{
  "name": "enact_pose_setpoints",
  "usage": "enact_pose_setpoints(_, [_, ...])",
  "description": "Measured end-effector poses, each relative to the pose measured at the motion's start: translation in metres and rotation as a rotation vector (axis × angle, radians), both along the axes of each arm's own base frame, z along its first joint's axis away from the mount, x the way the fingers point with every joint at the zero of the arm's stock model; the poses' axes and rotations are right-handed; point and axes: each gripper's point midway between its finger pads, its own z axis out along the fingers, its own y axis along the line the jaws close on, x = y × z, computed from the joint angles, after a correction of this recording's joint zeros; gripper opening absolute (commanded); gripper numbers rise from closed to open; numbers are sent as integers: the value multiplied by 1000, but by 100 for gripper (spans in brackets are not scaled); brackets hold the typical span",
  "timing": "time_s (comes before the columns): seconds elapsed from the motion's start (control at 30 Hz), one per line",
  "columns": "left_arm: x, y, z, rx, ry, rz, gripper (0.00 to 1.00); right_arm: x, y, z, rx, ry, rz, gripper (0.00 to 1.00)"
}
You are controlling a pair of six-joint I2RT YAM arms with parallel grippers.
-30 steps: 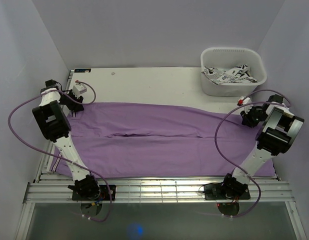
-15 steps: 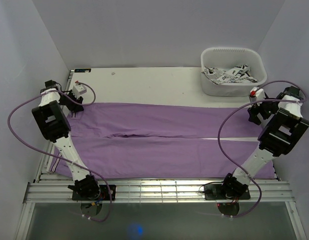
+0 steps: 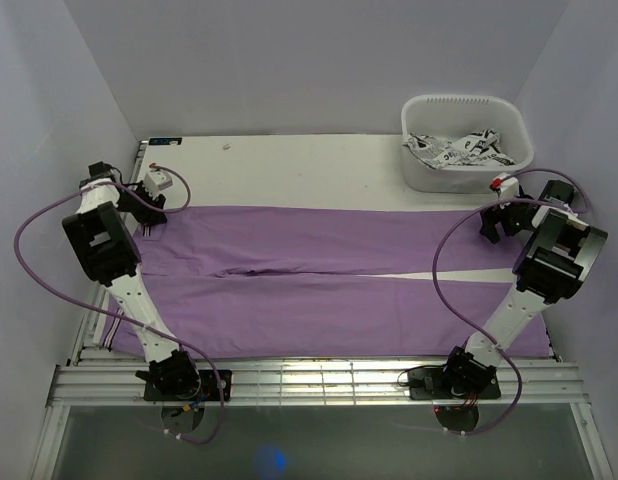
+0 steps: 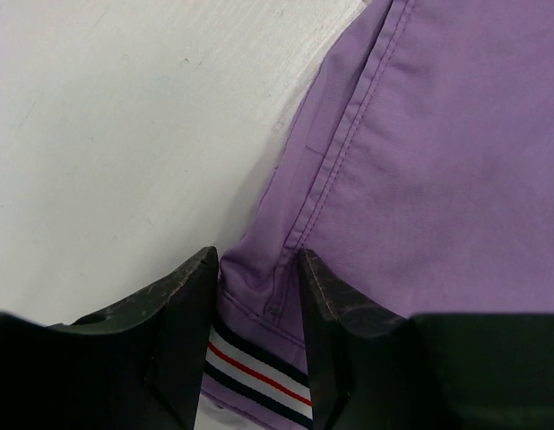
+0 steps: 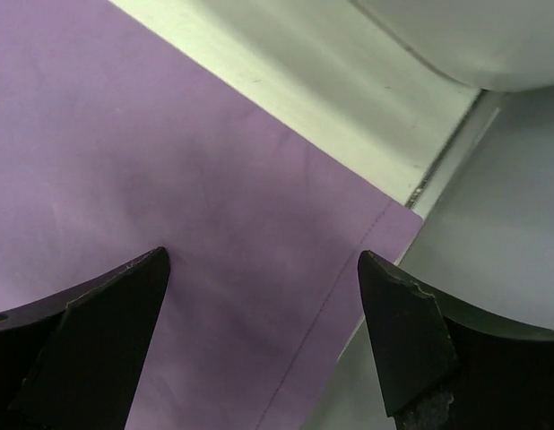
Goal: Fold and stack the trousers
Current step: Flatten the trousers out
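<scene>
Trousers [image 3: 319, 300], one pair, lie flat; left gripper [image 4: 256, 269] straddles their waist, right gripper [image 5: 264, 260] gapes.

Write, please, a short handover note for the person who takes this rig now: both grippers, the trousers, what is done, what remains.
Left gripper: partly open around the waistband corner of the lilac-purple soft-fabric trousers, at the far left of the white table.
Right gripper: open, holds nothing, over the far leg's hem corner at the right.
Trousers: spread flat across the table, legs side by side, no fold visible.
Done: the spreading.
Left: every fold, then the stacking.
</scene>
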Motion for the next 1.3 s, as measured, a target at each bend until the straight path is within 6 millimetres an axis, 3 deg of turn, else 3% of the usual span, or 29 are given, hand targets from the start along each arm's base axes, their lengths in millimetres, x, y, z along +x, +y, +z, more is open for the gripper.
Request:
enact_pose_setpoints(0.1, [-1,0,0,-1,-1,2,52,10,-2,0,7,-22,-37,99])
enact_pose_setpoints(0.2, [-1,1,0,0,-2,3,53,19,-1,-2,21,-13,-32,84])
enact_pose_setpoints(0.4, [-6,4,1,-21,10,19,57,27,6,-10,93,89,61,70])
enact_pose_setpoints(0.47, [-11,7,2,-35,25,31,57,26,8,-11,101,104,96,56])
enact_pose_setpoints(0.5, [-13,9,2,-39,33,38,57,21,10,-11,102,118,112,42])
enact_pose_setpoints(0.63, [-24,18,2,-60,57,69,57,0,20,-13,101,145,160,8])
enact_pose_setpoints(0.8, [-34,32,10,-101,65,107,60,-47,36,-12,115,233,189,8])
enact_pose_setpoints(0.97, [-28,46,37,-118,19,128,62,-82,37,-11,124,316,189,8])
enact_pose_setpoints(1.3, [-16,48,41,-142,-16,148,65,-123,33,-13,78,383,209,8])
